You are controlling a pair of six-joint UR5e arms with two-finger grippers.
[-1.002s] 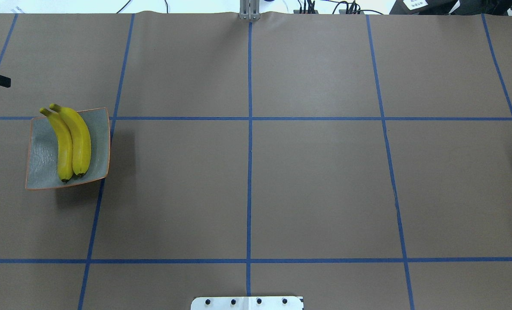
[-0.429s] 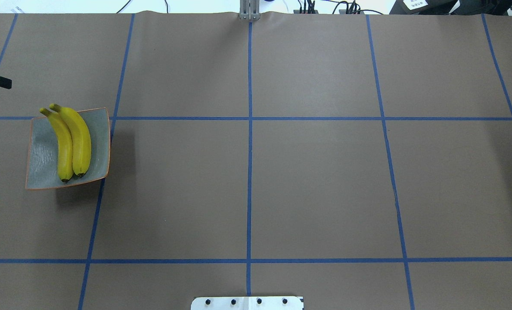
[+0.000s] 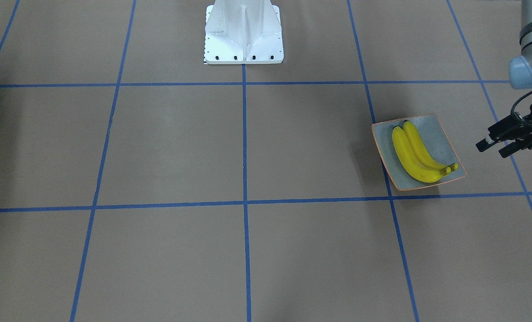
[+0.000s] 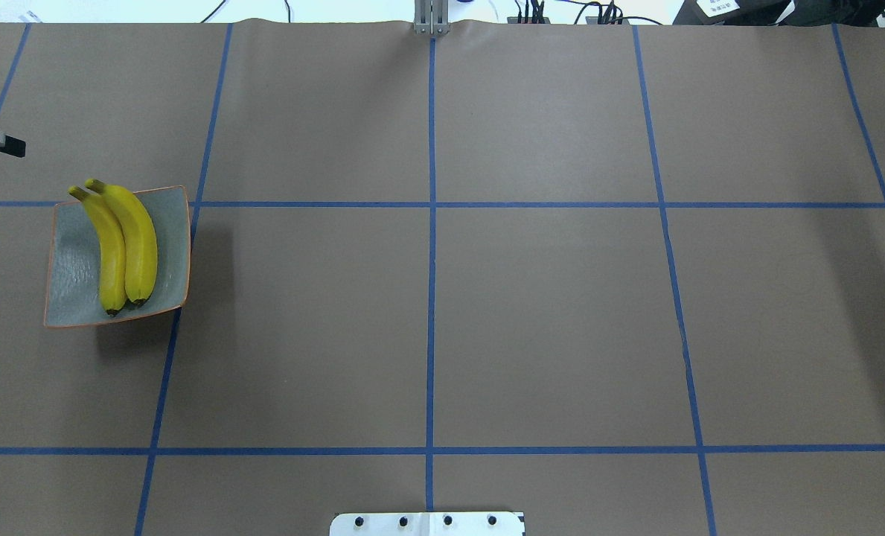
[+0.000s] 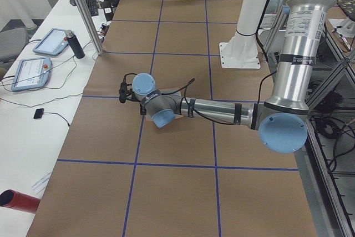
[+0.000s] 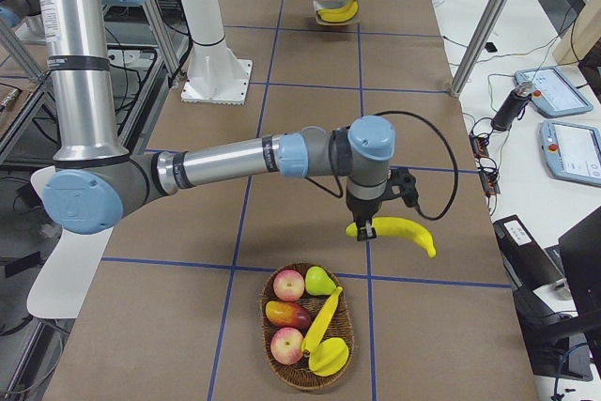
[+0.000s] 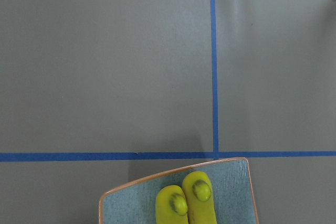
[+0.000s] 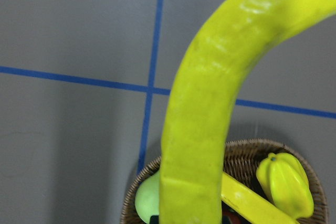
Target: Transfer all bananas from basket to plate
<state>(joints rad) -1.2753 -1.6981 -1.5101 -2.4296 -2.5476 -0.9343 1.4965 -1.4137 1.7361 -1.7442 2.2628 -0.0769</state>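
Observation:
Two yellow bananas (image 4: pixel 126 246) lie side by side on the grey-blue plate (image 4: pixel 70 298) at the table's left. That plate (image 3: pixel 440 134) with its bananas (image 3: pixel 415 154) sits just beside my left gripper (image 3: pixel 494 147), which hovers open and empty. The left wrist view shows the plate's (image 7: pixel 126 208) far edge and two banana tips (image 7: pixel 186 203). My right gripper (image 6: pixel 368 224) is shut on a banana (image 6: pixel 399 229) lifted above the wicker basket (image 6: pixel 349 326). That banana (image 8: pixel 205 129) fills the right wrist view, hiding the fingers. Another banana (image 6: pixel 322 319) lies in the basket.
The basket also holds apples (image 6: pixel 288 284), a pear (image 6: pixel 321 279) and a yellow starfruit (image 8: pixel 286 184). The white robot base (image 3: pixel 243 31) stands at mid-table. Tablets (image 6: pixel 573 152) and cables lie on the side bench. Brown paper with blue tape lines (image 4: pixel 431 298) covers the table.
In the overhead view my left gripper has crept slightly right, staying beyond the plate's far-left corner. The plate and its two bananas have not moved.

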